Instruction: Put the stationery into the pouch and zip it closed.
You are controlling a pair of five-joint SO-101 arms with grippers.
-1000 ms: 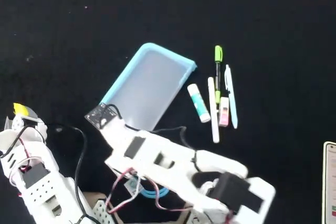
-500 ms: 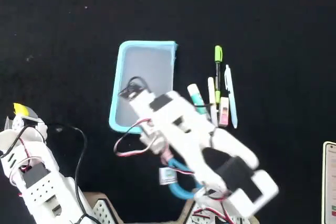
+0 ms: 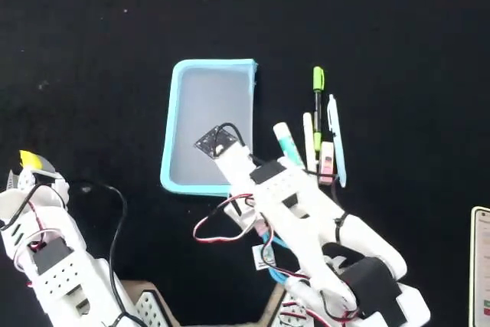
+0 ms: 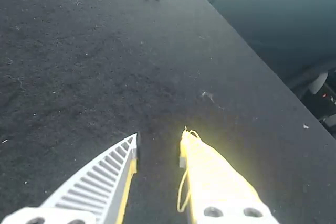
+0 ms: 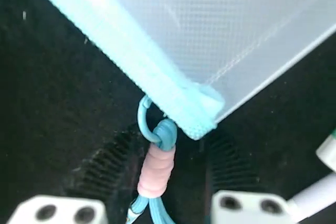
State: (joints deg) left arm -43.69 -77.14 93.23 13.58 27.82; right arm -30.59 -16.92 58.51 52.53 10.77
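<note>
The translucent pouch with a light blue edge lies flat mid-table. To its right lie a glue stick, a green highlighter, a white pen, a light blue pen and a pink eraser. My right arm covers the pouch's near right corner. In the right wrist view my right gripper stands open astride that corner, with the zipper pull's blue ring and pink bead between its fingers, untouched. My left gripper hovers open over bare black table at the near left.
The table is covered in black cloth. A white card-like object lies at the right edge. Loose cables trail from my right arm near the front. White ends of the stationery show beside the right fingers.
The pouch turned from slanted to square with the table as my right arm swung across it. The arm then drew back toward the pouch's near right corner. My left arm stayed put.
</note>
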